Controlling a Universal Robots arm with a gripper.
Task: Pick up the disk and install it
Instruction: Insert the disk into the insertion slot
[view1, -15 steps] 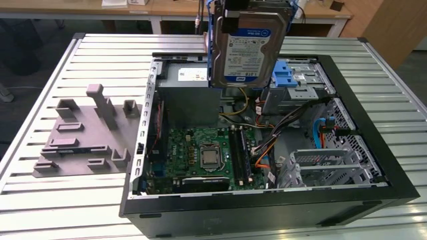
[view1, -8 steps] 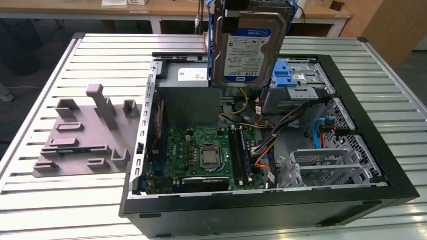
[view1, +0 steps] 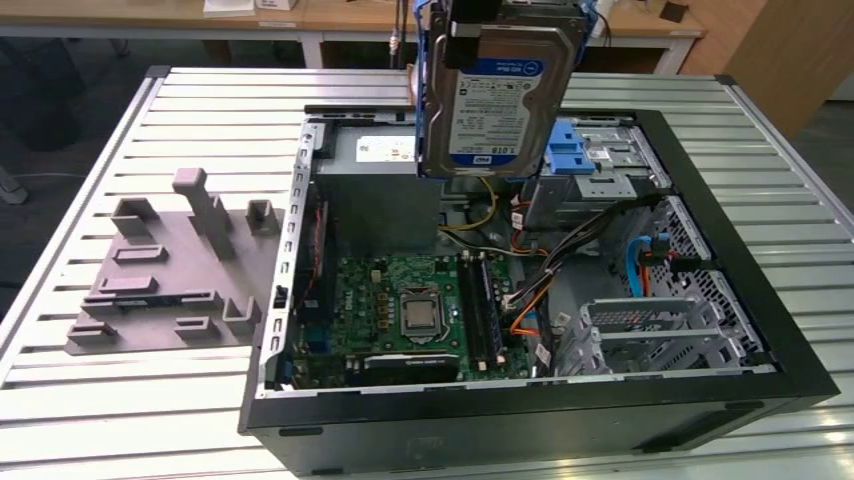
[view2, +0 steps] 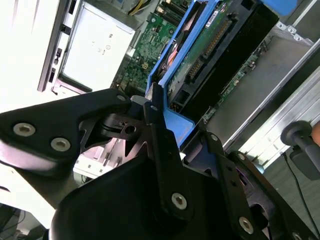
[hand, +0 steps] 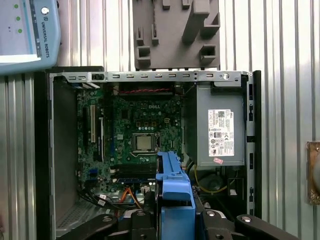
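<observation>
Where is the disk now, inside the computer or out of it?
Out. The disk hangs upright above the open computer case, and the claw is shut on its blue edge.

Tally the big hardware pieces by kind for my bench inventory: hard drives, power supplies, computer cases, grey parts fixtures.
hard drive: 1, held in the jaws
power supply: 1
open computer case: 1
grey parts fixture: 1
Total: 4
</observation>
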